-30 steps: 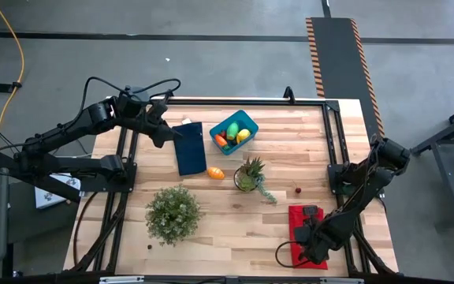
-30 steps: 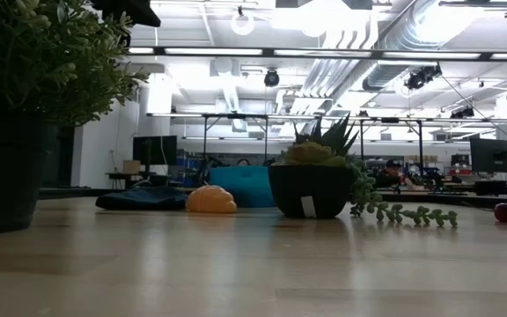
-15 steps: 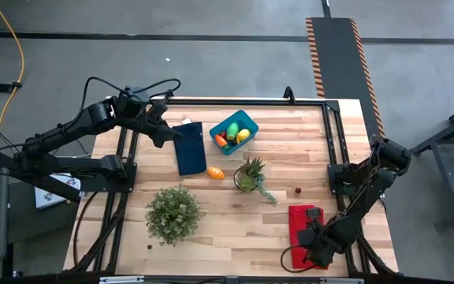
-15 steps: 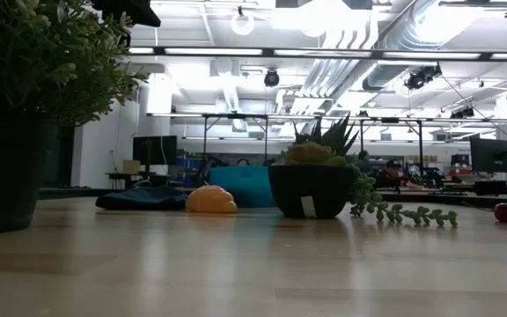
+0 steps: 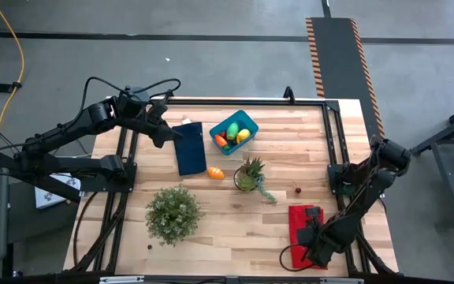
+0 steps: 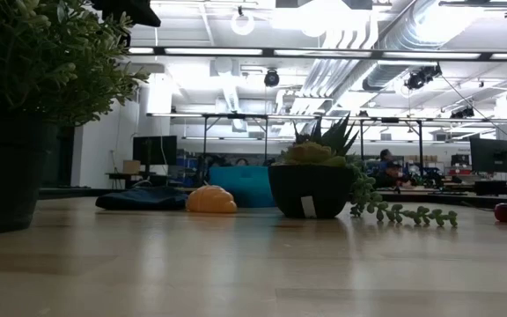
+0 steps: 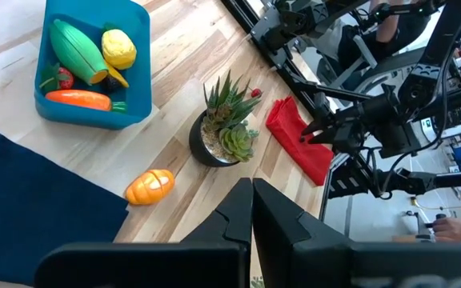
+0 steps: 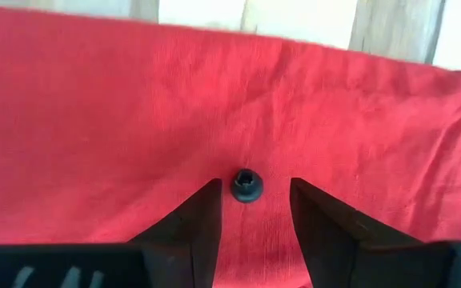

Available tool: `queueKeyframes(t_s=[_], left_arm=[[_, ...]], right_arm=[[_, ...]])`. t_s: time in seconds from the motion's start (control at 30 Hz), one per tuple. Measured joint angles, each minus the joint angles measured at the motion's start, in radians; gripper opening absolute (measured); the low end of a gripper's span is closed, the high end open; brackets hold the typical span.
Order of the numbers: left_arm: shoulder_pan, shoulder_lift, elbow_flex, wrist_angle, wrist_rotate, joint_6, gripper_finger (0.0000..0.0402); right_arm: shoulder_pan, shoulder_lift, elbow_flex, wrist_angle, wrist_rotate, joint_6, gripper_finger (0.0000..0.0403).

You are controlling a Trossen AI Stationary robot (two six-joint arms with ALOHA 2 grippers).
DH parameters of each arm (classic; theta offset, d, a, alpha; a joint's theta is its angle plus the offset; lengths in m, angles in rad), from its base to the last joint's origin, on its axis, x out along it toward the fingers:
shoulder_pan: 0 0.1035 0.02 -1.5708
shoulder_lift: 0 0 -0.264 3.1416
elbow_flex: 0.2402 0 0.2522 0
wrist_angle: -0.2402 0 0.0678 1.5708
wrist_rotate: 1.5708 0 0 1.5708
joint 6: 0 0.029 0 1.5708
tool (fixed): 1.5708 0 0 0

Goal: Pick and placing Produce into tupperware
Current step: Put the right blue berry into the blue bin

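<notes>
From above, the blue tupperware [image 5: 234, 131] sits toward the far middle of the desk [image 5: 306, 150], holding a green oval [image 5: 232, 130], a lemon [image 5: 243, 135] and a carrot [image 5: 221, 142]. An orange oval [image 5: 216, 173] lies outside it, on the wood between the dark blue cloth [image 5: 190, 147] and the spiky potted plant [image 5: 249, 175].

The left wrist view shows a small red piece [image 7: 66, 78] tucked in the tub beside the green oval, and the left pincer [image 7: 252, 210] pressed together above the cloth's edge.

The right wrist view alone shows the right pincer [image 8: 254, 210] standing apart over the red cloth [image 8: 94, 112], a small dark knob [image 8: 246, 185] between its fingers, untouched.

The low view shows the orange oval just in front of the tub.
</notes>
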State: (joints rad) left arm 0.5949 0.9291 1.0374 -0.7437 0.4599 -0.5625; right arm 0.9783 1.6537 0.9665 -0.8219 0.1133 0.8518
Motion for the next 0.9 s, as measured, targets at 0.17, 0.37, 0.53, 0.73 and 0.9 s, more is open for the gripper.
queueKeyframes(t_s=[0.17,0.37,0.53,0.73,0.9], left_arm=[[0.0,0.0,0.0,0.0,0.0,0.0,0.0001],[0.0,0.0,0.0,0.0,0.0,0.0,0.0001],[0.0,0.0,0.0,0.0,0.0,0.0,0.0001],[0.0,0.0,0.0,-0.001,0.0,0.0,0.0001],[0.0,0.0,0.0,-0.014,0.0,0.0,0.0001]], right_arm=[[0.0,0.022,0.0,0.007,-0.02,0.002,0.0138],[0.0,0.022,0.0,0.011,-0.017,0.004,0.0138],[0.0,0.032,0.0,0.011,-0.009,0.004,0.0138],[0.0,0.061,0.0,0.011,-0.034,0.01,0.0138],[0.0,0.061,0.0,0.012,-0.026,0.022,0.0138]])
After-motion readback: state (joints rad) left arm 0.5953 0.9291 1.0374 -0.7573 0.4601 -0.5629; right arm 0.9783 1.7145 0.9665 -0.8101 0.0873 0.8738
